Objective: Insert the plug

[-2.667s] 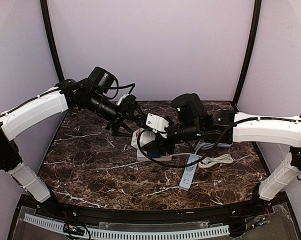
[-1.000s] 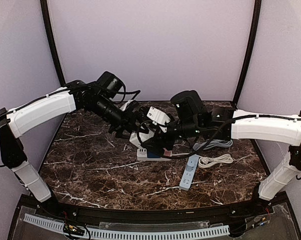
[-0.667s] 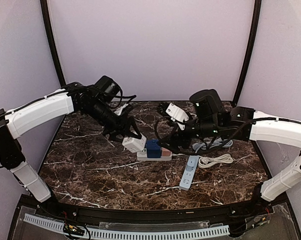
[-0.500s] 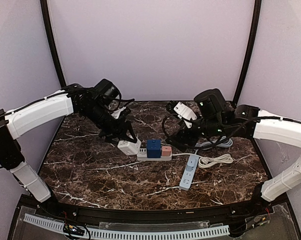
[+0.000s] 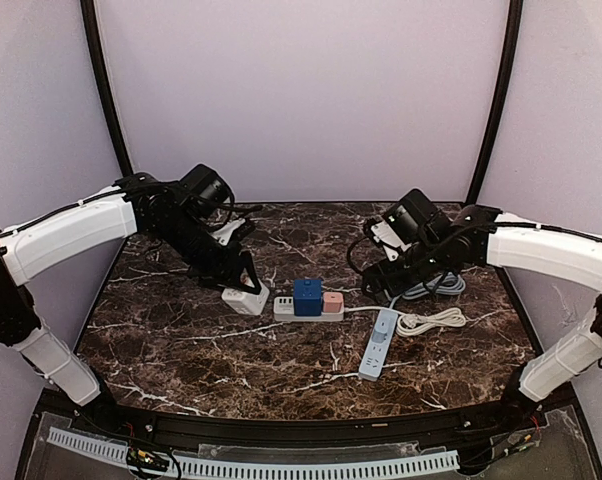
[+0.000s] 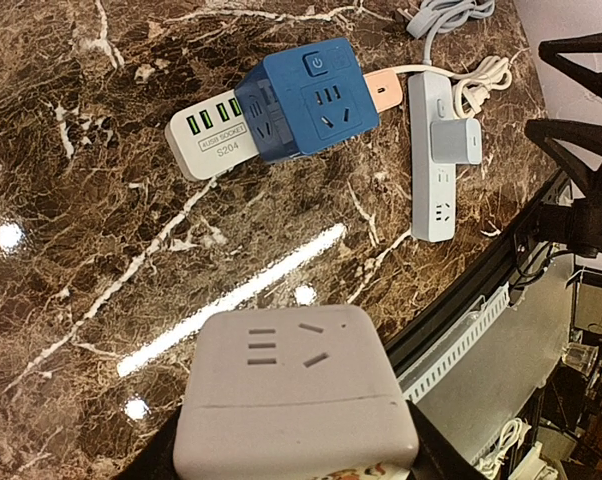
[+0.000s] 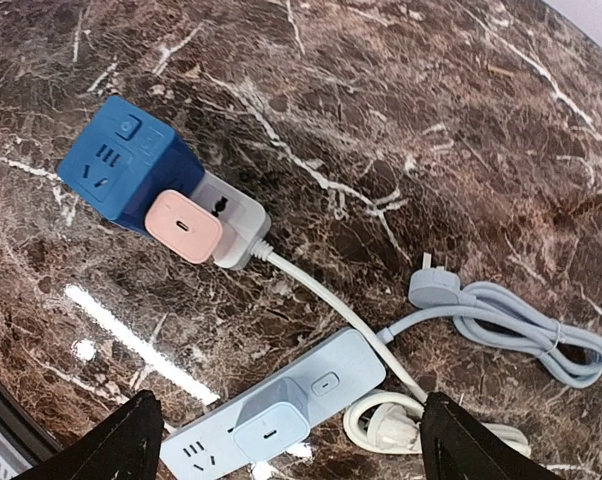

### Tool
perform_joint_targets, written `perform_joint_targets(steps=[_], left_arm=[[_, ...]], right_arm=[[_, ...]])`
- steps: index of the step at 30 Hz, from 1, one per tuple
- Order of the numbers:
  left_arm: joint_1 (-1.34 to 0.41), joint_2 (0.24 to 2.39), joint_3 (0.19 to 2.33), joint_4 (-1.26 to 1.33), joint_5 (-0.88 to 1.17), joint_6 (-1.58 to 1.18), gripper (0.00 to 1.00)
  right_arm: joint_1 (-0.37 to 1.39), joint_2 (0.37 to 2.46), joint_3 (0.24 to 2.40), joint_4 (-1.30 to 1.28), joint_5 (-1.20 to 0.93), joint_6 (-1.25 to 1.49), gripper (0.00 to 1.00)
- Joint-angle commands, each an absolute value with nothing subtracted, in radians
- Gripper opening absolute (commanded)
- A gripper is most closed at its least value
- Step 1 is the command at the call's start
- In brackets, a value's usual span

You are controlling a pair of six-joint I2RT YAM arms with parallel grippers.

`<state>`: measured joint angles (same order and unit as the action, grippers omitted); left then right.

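Observation:
A white cube plug (image 6: 293, 400) with socket slots on its face sits between the jaws of my left gripper (image 6: 296, 458), which is shut on it. In the top view this plug (image 5: 246, 298) hangs low just left of the white power strip (image 5: 286, 312). A blue cube adapter (image 5: 307, 296) and a small pink adapter (image 5: 332, 301) stand in that strip. My right gripper (image 5: 383, 277) is to the right of the strip, open and holding nothing. Its fingers (image 7: 111, 445) are spread wide above the light-blue strip (image 7: 281, 410).
A light-blue power strip (image 5: 376, 345) with a light-blue adapter (image 6: 454, 140) in it lies in front right. A coiled white cable (image 5: 431, 322) and a grey-blue cable with its plug (image 7: 436, 287) lie at the right. The table's front edge (image 6: 501, 250) is close.
My right gripper has handed the white plug to my left gripper and pulled back to the right. My left gripper has carried the white plug down and to the left of the strip.

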<state>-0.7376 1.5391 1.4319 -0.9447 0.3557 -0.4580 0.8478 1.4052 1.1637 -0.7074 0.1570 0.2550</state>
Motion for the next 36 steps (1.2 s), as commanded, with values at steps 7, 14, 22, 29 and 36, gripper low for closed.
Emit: perform_joint_targets(steps=[7,14,22,29,36], left_arm=[[-0.735,1.535,1.457,-0.971,0.342,-0.373,0.16],[-0.734,1.553,1.484,-0.985,0.341,-0.345,0.16],[-0.736,1.559,1.517,-1.007,0.337,-0.336,0.16],[-0.735,1.541,1.513,-1.015,0.329,-0.338,0.16],[-0.736,1.538,1.534,-1.033,0.333,-0.337,0.15]], right_arm=[[0.822,1.449,1.113,-0.754,0.098,0.456,0.88],[0.822,1.493,1.128,-0.745,0.073,0.262,0.85],[0.824,1.588,1.179,-0.815,-0.034,0.009,0.79],[0.824,1.564,1.161,-0.868,-0.126,-0.179,0.80],[0.821,1.562,1.112,-0.833,-0.085,-0.358,0.81]])
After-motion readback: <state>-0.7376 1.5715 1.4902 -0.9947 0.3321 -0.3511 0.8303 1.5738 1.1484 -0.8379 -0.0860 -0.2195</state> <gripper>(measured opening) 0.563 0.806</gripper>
